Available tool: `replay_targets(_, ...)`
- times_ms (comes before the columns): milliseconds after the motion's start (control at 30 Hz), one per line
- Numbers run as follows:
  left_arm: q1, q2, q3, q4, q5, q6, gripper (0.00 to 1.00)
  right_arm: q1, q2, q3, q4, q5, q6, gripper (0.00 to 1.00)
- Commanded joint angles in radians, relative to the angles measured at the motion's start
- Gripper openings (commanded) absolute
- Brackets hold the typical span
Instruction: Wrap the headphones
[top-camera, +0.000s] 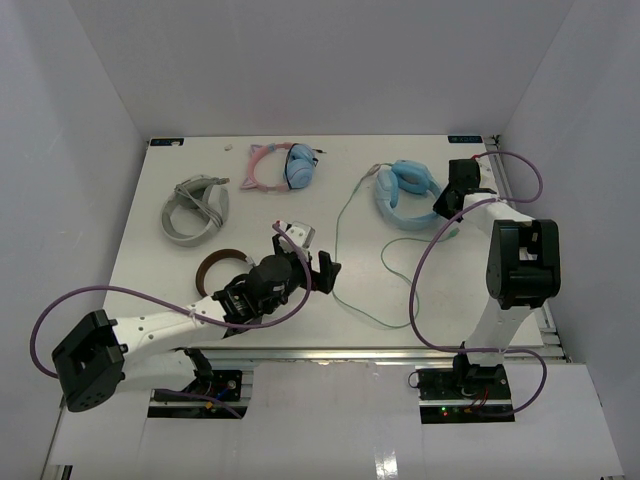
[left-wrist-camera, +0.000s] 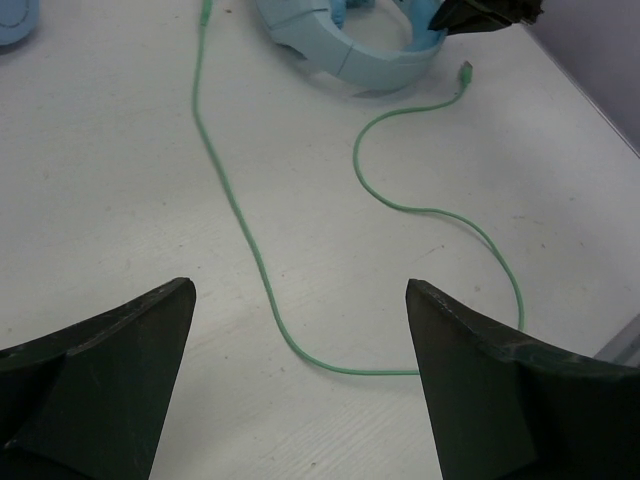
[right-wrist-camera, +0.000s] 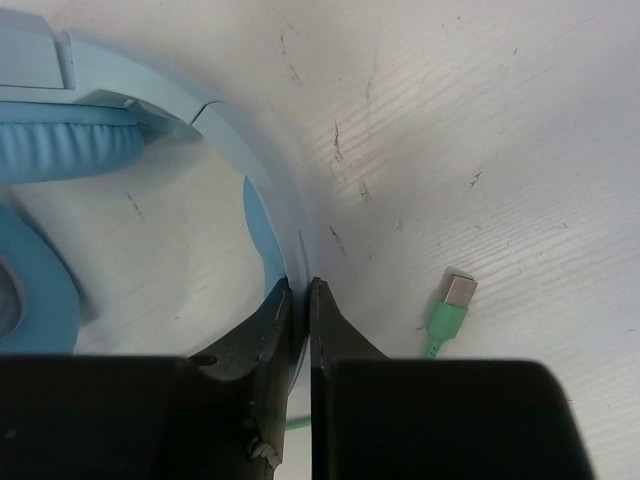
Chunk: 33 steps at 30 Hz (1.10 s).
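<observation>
The light blue headphones (top-camera: 405, 195) lie at the back right of the table, earcups to the left. My right gripper (top-camera: 445, 205) is shut on their headband (right-wrist-camera: 265, 160), the thin blue band pinched between the two fingertips (right-wrist-camera: 300, 285). Their pale green cable (top-camera: 340, 240) loops forward across the table and ends in a USB plug (right-wrist-camera: 450, 305) just right of my right fingers. My left gripper (top-camera: 325, 268) hovers open near the table's middle. In the left wrist view the cable (left-wrist-camera: 230, 200) curves on the table between its wide-apart fingers (left-wrist-camera: 298, 290), untouched.
A pink cat-ear pair (top-camera: 275, 165) lies at the back centre, and a grey pair (top-camera: 195, 208) sits at the left. A dark brown band (top-camera: 222, 265) rests beside my left forearm. The table's right edge (left-wrist-camera: 600, 110) runs close past the headphones.
</observation>
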Motion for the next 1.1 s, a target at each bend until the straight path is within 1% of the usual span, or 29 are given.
replay_targets(0,-0.003,0.016,0.046,0.061,0.225,0.036,0.97,0.009,-0.039,0.01,0.024,-0.055,-0.013,0.08)
replay_targets(100,-0.003,0.048,0.096,0.044,0.33,0.049,0.96,0.042,-0.07,-0.017,0.024,-0.081,-0.016,0.08)
replay_targets(167,-0.003,0.091,0.136,0.027,0.338,0.062,0.95,0.06,-0.107,-0.044,0.024,-0.087,-0.019,0.08)
replay_targets(200,-0.003,0.118,0.166,0.034,0.362,0.127,0.91,0.073,-0.135,-0.062,0.024,-0.09,-0.019,0.08)
replay_targets(267,-0.006,0.155,0.232,-0.004,0.402,0.158,0.89,0.093,-0.185,-0.086,0.024,-0.109,-0.023,0.08)
replay_targets(300,-0.006,0.166,0.262,-0.07,0.394,0.161,0.89,0.099,-0.199,-0.092,0.022,-0.12,-0.027,0.08)
replay_targets(367,-0.006,0.2,0.388,-0.153,0.396,0.198,0.87,0.128,-0.264,-0.114,0.022,-0.128,-0.029,0.08)
replay_targets(400,-0.006,0.239,0.43,-0.222,0.416,0.258,0.86,0.135,-0.285,-0.136,0.022,-0.147,-0.022,0.08)
replay_targets(433,-0.006,0.27,0.481,-0.278,0.417,0.286,0.85,0.147,-0.311,-0.148,0.024,-0.168,-0.014,0.08)
replay_targets(467,-0.006,0.306,0.538,-0.336,0.417,0.314,0.83,0.158,-0.334,-0.16,0.026,-0.191,-0.007,0.08)
replay_targets(533,-0.006,0.395,0.674,-0.459,0.411,0.371,0.75,0.169,-0.362,-0.189,0.028,-0.241,0.009,0.08)
replay_targets(600,-0.006,0.451,0.747,-0.514,0.419,0.394,0.73,0.187,-0.405,-0.222,0.048,-0.286,0.023,0.08)
replay_targets(700,-0.007,0.52,0.824,-0.563,0.427,0.405,0.73,0.212,-0.465,-0.271,0.074,-0.323,0.045,0.08)
replay_targets(800,-0.012,0.563,0.856,-0.572,0.403,0.409,0.71,0.229,-0.513,-0.309,0.1,-0.334,0.068,0.08)
replay_targets(933,-0.026,0.636,0.886,-0.583,0.345,0.419,0.69,0.236,-0.549,-0.335,0.112,-0.342,0.083,0.08)
replay_targets(1067,-0.053,0.695,0.9,-0.59,0.277,0.433,0.69,0.238,-0.574,-0.349,0.114,-0.358,0.096,0.08)
